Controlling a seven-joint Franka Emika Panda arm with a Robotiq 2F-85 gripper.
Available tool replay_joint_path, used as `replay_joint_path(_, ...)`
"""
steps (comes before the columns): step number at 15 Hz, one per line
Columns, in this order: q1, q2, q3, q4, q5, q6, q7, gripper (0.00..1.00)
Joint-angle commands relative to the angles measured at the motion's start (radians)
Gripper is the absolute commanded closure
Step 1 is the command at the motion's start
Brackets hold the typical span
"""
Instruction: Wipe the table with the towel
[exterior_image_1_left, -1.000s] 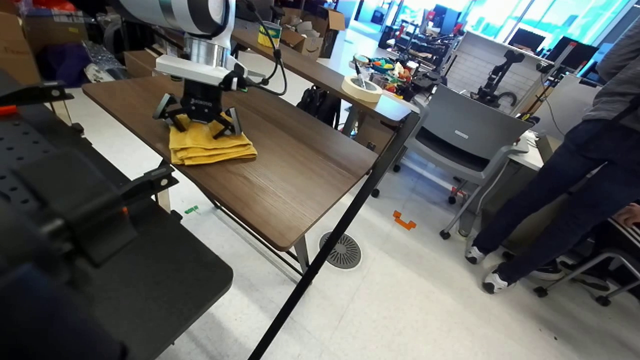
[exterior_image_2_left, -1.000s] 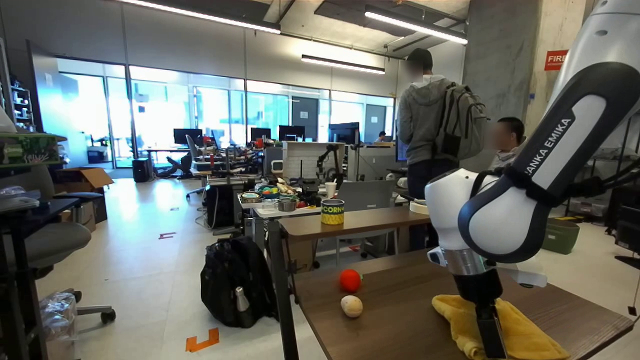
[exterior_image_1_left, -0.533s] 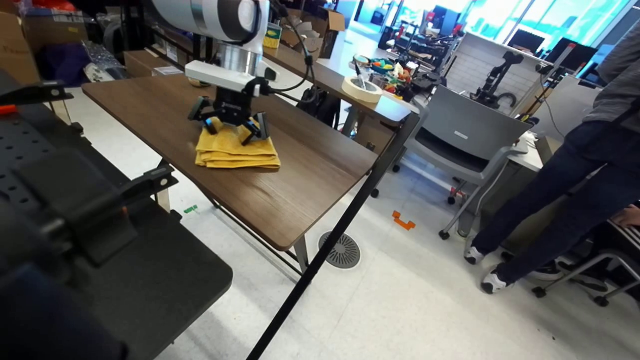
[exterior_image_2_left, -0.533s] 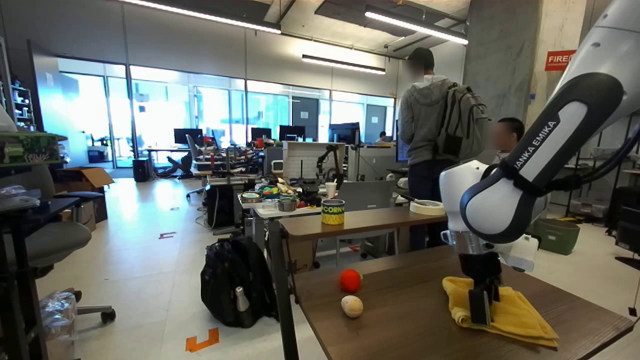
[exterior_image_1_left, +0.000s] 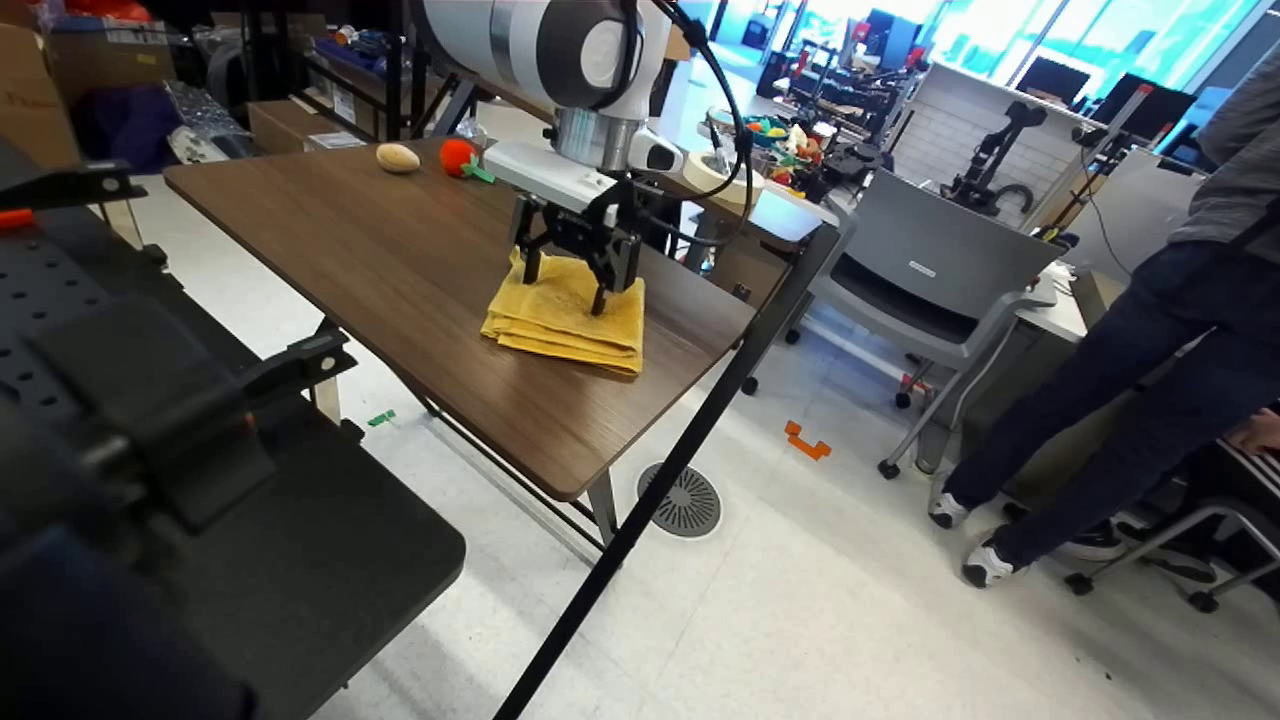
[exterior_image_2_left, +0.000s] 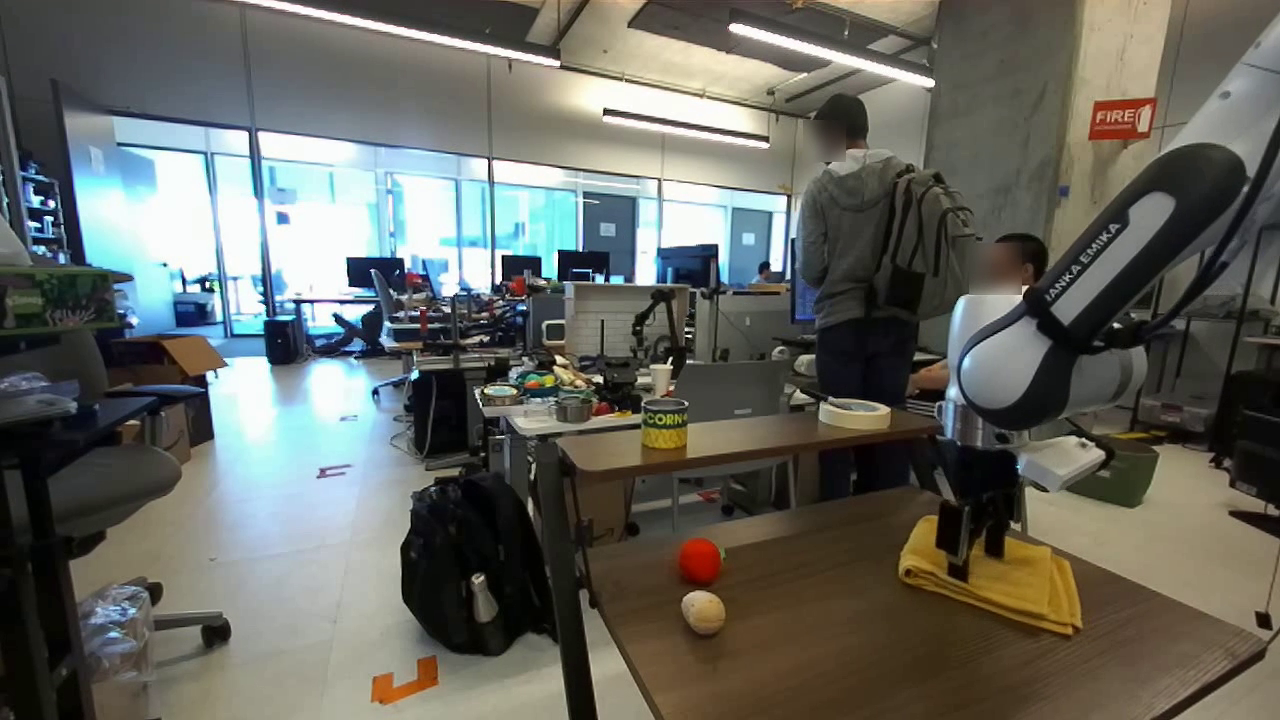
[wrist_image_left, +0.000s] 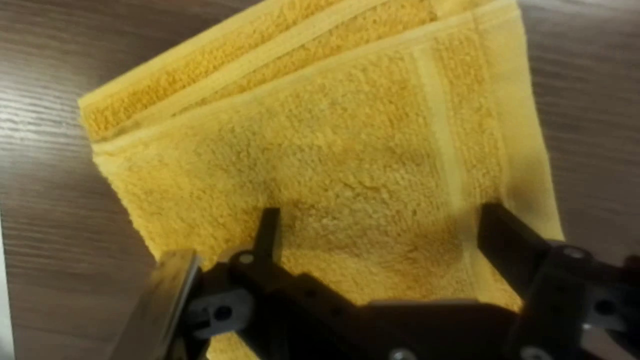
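- Okay, so the towel is lying on the tabletop, folded into a flat stack with a few layers showing along the edge.
- Fingers are spread wide, pointing down, tips resting on top of the cloth rather than pinching it.
- The arm reaches down over it, and both exterior views put the fingers right on the towel.
- Wrist view gives the best look: tabletop peeking out on both sides of the cloth, plus some darker patches on the fabric. Can't tell if that's shadow or dirt.
- Position-wise, the towel is nearer one end of the tabletop. Toward the opposite end sit a red ball with a bit of green on it and a pale ball, kinda egg-shaped, near each other and well apart from the towel.
- A narrow brown shelf runs alongside, higher up, holding a can with CORN on the label and a roll of tape.
- Black backpack on the floor, and a person in grey stands further back.
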Motion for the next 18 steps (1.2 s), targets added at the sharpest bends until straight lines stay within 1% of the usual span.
replay_joint_path(1,-0.028,-0.079,0.068,-0.118,0.042,0.145,-0.048,0.00)
replay_joint_path(4,-0.032,-0.150,0.114,-0.242,0.033,0.291,-0.076,0.00)
replay_joint_path(6,-0.057,-0.199,0.164,-0.331,0.029,0.392,-0.115,0.00)
replay_joint_path(8,-0.082,-0.254,0.220,-0.423,0.022,0.479,-0.144,0.00)
replay_joint_path(10,-0.144,-0.315,0.310,-0.516,0.018,0.535,-0.181,0.00)
replay_joint_path(11,-0.193,-0.351,0.371,-0.572,0.015,0.561,-0.206,0.00)
replay_joint_path(13,-0.315,-0.415,0.512,-0.685,0.006,0.624,-0.249,0.00)
replay_joint_path(14,-0.395,-0.437,0.599,-0.739,-0.005,0.659,-0.267,0.00)
replay_joint_path(15,-0.460,-0.446,0.673,-0.781,-0.023,0.695,-0.270,0.00)
replay_joint_path(16,-0.534,-0.453,0.754,-0.825,-0.015,0.725,-0.300,0.00)
replay_joint_path(18,-0.680,-0.458,0.913,-0.904,-0.039,0.762,-0.317,0.00)
